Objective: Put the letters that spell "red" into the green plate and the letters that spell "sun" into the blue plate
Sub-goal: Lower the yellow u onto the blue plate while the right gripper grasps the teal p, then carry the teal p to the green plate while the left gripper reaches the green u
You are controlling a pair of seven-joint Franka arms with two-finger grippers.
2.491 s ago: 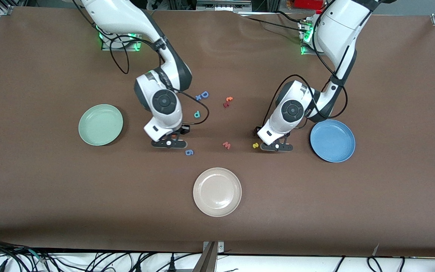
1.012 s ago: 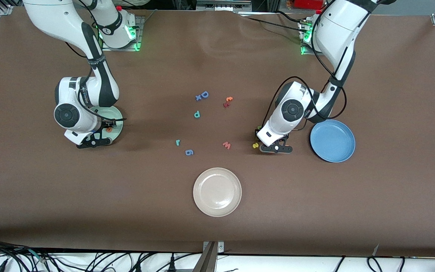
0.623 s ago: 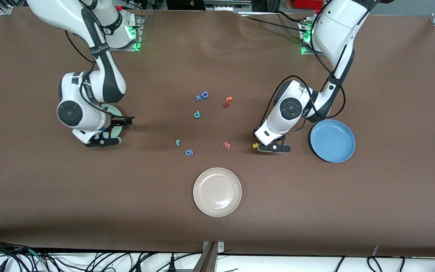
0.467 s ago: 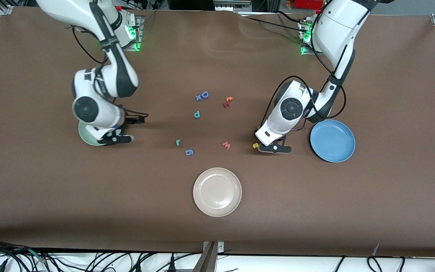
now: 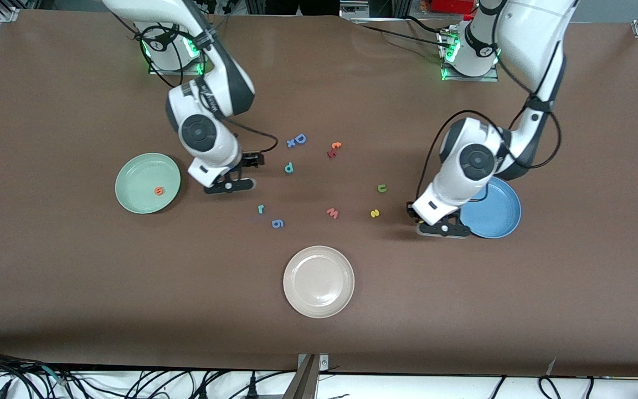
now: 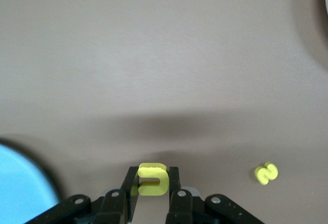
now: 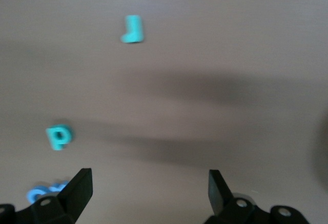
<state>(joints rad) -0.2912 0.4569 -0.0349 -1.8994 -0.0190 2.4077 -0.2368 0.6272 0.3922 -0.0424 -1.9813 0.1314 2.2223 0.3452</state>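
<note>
Left wrist view – left end effector is clamped on a yellow "u"/"n" letter, up over the counter right at the blue plate edge.
Right end effector is wide open and empty, over the counter at about 3 o'clock from the green plate – the orange "e" sits in that plate. Yellow "s", green "u", teal "r" and teal "d" lie on the counter.

- Orange "e" lies flat in the green plate.
- Teal "r" and teal "d" lie on the table near the right gripper.
- Yellow "u" — pinched in the left gripper, beside the blue plate.
- Yellow "s" and green "n" lie on the table near that gripper.
</note>
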